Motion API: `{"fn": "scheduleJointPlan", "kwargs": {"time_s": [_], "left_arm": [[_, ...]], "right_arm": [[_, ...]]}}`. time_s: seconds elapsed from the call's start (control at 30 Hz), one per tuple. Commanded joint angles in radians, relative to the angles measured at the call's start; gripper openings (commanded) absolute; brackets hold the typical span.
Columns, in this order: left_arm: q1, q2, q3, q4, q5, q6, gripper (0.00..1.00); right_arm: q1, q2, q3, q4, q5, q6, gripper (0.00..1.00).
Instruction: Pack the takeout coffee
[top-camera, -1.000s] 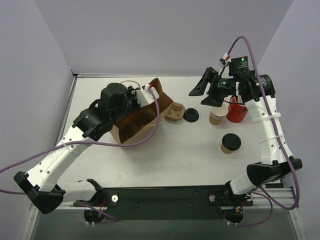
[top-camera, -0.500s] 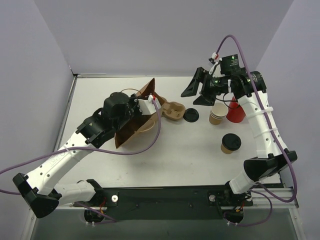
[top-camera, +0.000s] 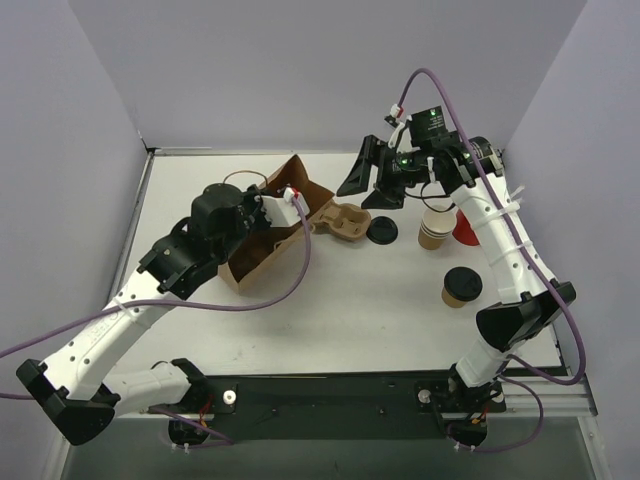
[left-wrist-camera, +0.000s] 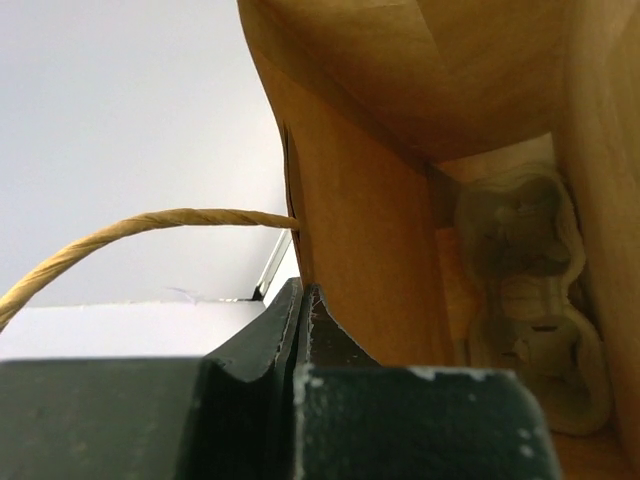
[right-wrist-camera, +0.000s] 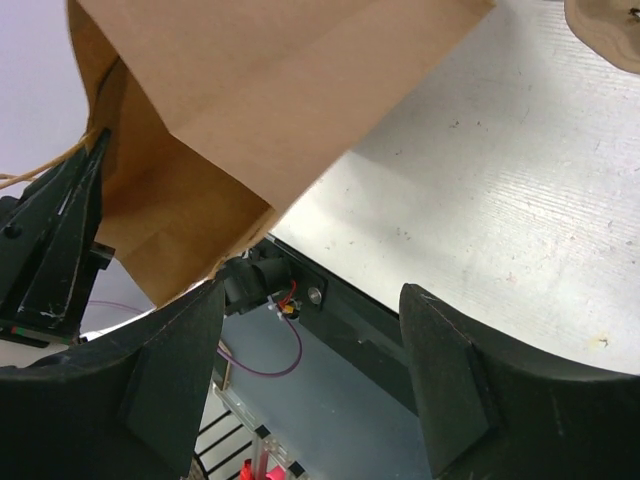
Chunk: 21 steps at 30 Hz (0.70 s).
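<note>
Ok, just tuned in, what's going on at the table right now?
The left gripper is pinched shut on the edge of the brown paper bag, holding it up. The right gripper is open and empty, hovering by the bag's far rim. The takeout coffee stands lidded on the table, well to the right of the bag, not yet packed.

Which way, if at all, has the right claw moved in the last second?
Yes. The right gripper has swung left, from above the stack of tan cups to past the loose black lid.
</note>
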Motion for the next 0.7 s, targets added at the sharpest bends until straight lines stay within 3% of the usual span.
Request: {"fn": "scheduleJointPlan", "kwargs": {"time_s": [0.0, 0.67], "left_arm": [[0.043, -0.067, 0.005, -0.003, -0.027, 0.039, 0.00], [0.057, -0.053, -0.085, 0.069, 0.094, -0.076, 0.00]], "right_arm": [[0.015, -0.001, 0.022, 0.030, -0.015, 0.008, 0.66], [0.090, 0.020, -0.061, 0.045, -0.004, -0.052, 0.66]]}}
